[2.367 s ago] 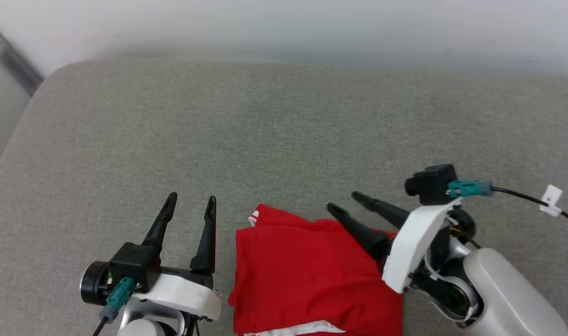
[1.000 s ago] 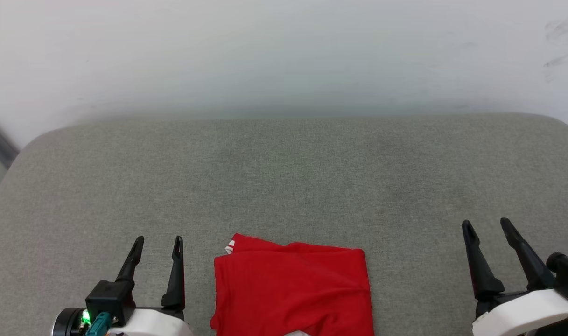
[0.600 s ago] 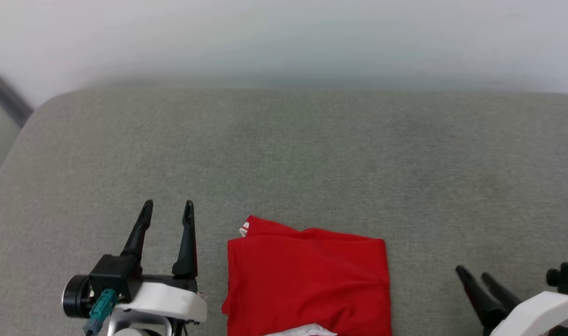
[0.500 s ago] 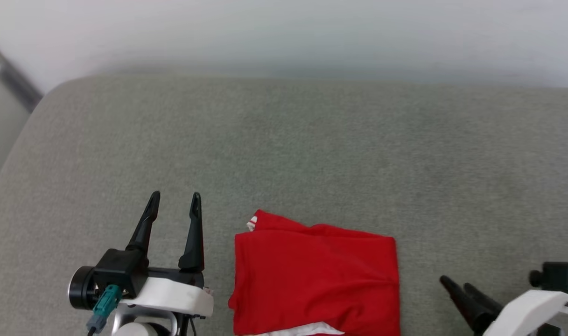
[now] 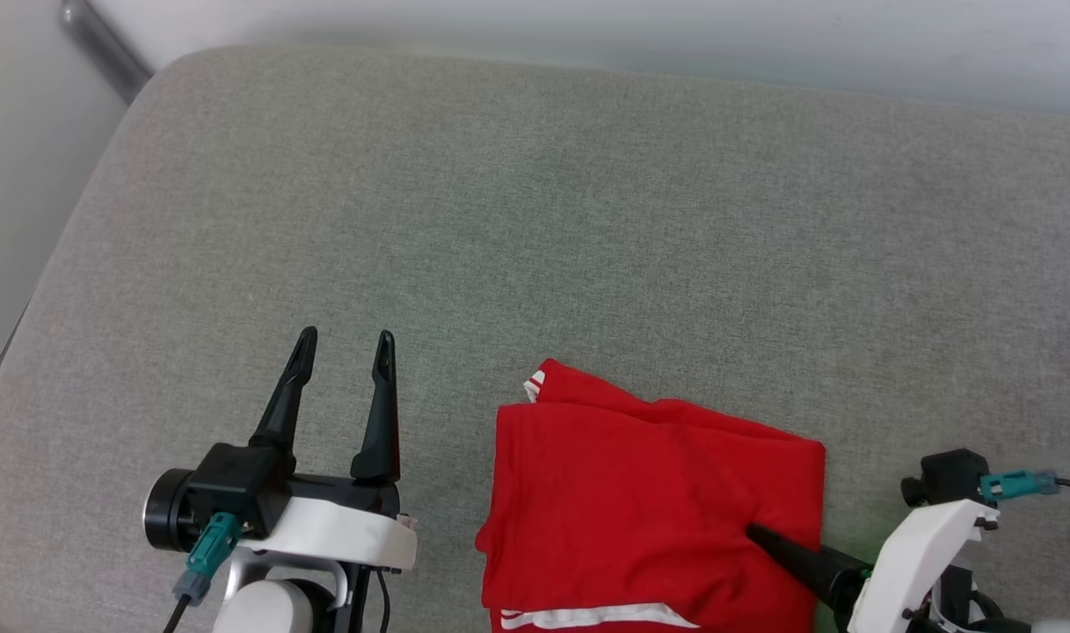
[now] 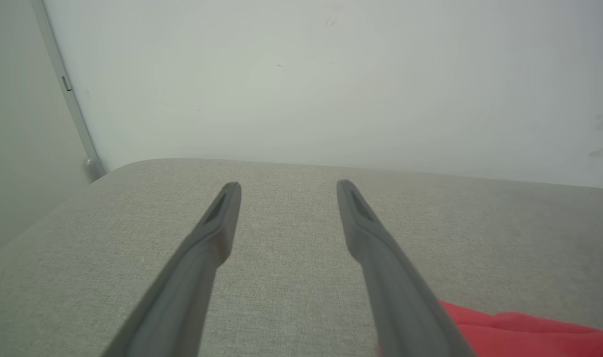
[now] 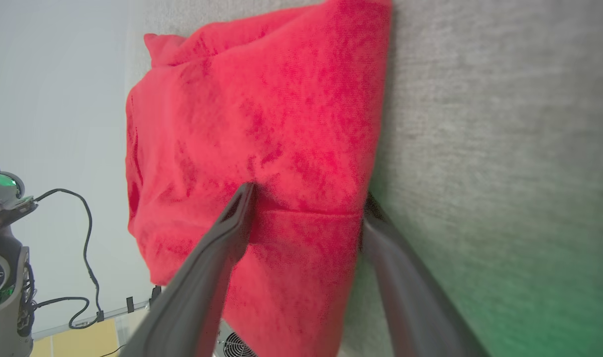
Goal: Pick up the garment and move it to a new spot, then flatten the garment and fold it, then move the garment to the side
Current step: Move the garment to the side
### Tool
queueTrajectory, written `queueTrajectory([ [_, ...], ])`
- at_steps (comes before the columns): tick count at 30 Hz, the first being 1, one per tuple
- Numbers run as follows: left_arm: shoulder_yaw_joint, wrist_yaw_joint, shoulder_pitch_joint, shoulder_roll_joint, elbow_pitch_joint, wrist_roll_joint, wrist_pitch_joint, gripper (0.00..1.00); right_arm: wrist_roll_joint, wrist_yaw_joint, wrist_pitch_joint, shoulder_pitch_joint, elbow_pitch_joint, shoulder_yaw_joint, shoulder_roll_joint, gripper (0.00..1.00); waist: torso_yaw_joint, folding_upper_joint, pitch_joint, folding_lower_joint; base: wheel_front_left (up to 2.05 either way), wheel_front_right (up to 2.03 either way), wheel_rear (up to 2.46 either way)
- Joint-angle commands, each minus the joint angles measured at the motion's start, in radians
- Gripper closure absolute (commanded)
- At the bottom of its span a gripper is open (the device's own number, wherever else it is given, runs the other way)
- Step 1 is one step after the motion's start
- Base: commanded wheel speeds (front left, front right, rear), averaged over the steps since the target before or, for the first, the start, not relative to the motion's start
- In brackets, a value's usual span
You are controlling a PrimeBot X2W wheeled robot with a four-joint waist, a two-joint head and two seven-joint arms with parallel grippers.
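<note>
Straddling the right edge of the garment [image 5: 649, 492], the right gripper [image 7: 307, 194] has its jaws spread wide and not yet pinched. One finger lies on top of the red cloth and the other sits at the fold's outer edge, where cloth meets the grey cushion [image 5: 587, 220], so a strip of the folded stack lies between them. The rest of the shirt stretches away beyond the tips, folded into a rough rectangle, with a white stripe at the end back behind the fingertips. The left gripper [image 5: 346, 338] hovers with its jaws likewise apart and nothing between them; the garment lies outside its right finger, clear of it. From where I stand this looks like the last stage: taking hold to shift the folded shirt aside. To do it well, I'd want the outer finger worked under all the layers before the jaws close, or only the top layer may come up and the fold fall open. A one-sided grip may let the far half droop, so a low slide across the cushion seems safer than a high lift.
</note>
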Motion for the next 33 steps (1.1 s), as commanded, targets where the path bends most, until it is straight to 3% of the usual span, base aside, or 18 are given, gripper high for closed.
queueTrajectory([
  [1, 0.006, -0.01, -0.012, -0.005, 0.004, 0.011, -0.002, 0.0, -0.007, -0.003, 0.019, 0.006, 0.038, 0.021, 0.0, 0.59, 0.005, 0.0, 0.005, 0.0, 0.0, 0.0, 0.0],
  [3, 0.013, -0.024, -0.014, -0.011, 0.01, 0.02, -0.002, 0.0, -0.014, -0.003, 0.012, -0.004, 0.037, 0.032, -0.004, 1.0, 0.004, 0.0, 0.005, 0.0, 0.0, 0.0, 0.0],
  [10, 0.035, -0.054, 0.001, -0.023, 0.035, 0.049, -0.002, 0.0, -0.064, -0.002, -0.051, -0.04, 0.006, 0.084, -0.05, 1.0, -0.023, 0.0, -0.043, 0.0, 0.0, 0.0, 0.0],
  [17, 0.052, -0.069, 0.035, -0.016, 0.033, 0.072, -0.002, 0.0, -0.238, -0.002, -0.129, -0.057, -0.002, 0.163, -0.139, 1.0, -0.121, 0.0, -0.103, 0.0, 0.0, 0.0, 0.0],
  [22, 0.055, -0.073, 0.049, -0.005, 0.005, 0.088, -0.002, 0.0, -0.33, -0.002, -0.134, -0.077, 0.017, 0.174, -0.195, 1.0, -0.249, 0.0, -0.094, 0.0, 0.0, 0.0, 0.0],
  [33, 0.058, -0.091, 0.033, 0.057, -0.101, 0.107, 0.031, 0.0, -0.373, -0.002, -0.252, -0.283, 0.2, 0.205, -0.24, 1.0, -0.592, 0.0, 0.022, 0.0, 0.0, 0.0, 0.0],
])
